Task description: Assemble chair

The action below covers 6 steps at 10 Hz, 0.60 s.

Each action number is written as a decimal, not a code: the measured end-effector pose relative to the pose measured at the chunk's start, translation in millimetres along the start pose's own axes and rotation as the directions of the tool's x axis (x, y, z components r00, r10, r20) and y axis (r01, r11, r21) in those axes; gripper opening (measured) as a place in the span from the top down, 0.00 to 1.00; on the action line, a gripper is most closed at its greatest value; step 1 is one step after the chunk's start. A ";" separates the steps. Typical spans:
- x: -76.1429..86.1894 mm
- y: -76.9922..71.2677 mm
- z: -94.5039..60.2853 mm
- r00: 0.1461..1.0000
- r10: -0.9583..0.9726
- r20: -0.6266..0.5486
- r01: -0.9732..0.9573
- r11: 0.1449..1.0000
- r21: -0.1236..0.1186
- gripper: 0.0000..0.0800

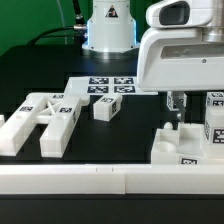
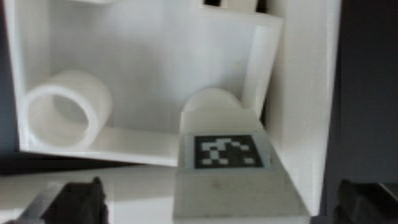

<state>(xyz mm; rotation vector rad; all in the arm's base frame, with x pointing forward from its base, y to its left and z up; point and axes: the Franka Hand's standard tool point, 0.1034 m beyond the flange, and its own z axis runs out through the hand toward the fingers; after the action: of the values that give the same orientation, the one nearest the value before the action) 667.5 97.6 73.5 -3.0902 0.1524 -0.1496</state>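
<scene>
Several loose pieces: chunky white plastic chair parts with black-and-white tags, spread over the dark table; none seen joined so far
Far left: forked frame piece lies flat, tags up, well apart from the arm
Centre: small block stands alone, just in front of the marker board
Right: pincer hangs low over a stepped block near the exterior view's right edge; another tagged piece stands just beside it at the frame edge
Wrist view: tagged post with a rounded top sits between the fingertips; behind it is a white frame with a ring-shaped feature, socket or peg I cannot tell
Pincer state: jaws apart, one on each side of the tagged post, dark gap showing only on the right, nothing clamped
Handling, judged: hard, stiff plastic, probably light for its bulk; the smooth faces may slip, so a square squeeze is wanted; not fragile, though an off-centre grip could twist the post
Where to hold, judged: the post's two flat side faces, below the rounded top, centred so it hangs upright
</scene>
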 end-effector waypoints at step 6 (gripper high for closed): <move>-0.2 -0.6 0.4 0.988 0.157 0.001 -0.157 0.988 0.004 0.64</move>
<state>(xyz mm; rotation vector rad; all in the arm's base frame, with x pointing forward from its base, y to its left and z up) 667.4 98.2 73.1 -3.0576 0.3940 -0.1428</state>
